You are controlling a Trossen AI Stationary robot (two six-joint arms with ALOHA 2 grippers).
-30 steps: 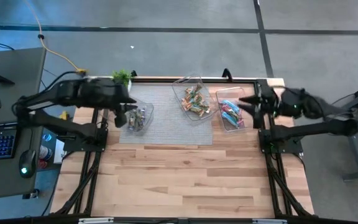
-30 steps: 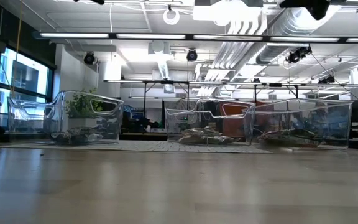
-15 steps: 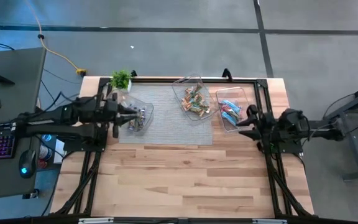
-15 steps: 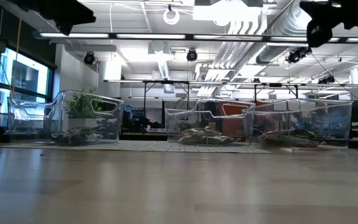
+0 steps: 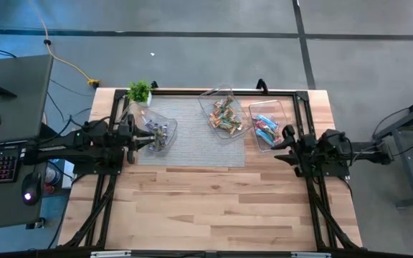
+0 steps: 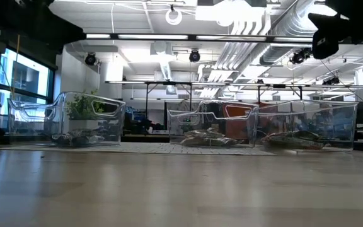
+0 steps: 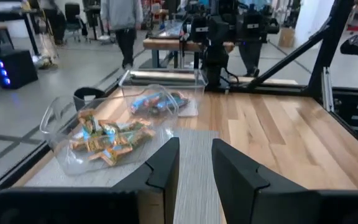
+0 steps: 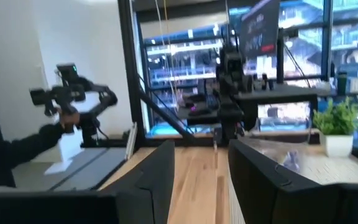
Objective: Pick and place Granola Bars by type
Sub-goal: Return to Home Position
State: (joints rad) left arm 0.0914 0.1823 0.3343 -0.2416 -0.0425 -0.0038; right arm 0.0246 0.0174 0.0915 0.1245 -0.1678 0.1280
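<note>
At the table's (image 5: 214, 215) side edges, left gripper (image 5: 133, 137) and right gripper (image 5: 285, 143) have pulled back from the clear tubs (image 5: 216, 94), fingers spread, empty. Granola Bars (image 5: 226, 117) lie inside; none seems left out, so sorting looks done.

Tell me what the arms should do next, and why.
Probably just park both arms and stop: every bar in sight lies inside one of the three bins, none shows on the mat, and the left gripper and right gripper are open, holding nothing.
</note>
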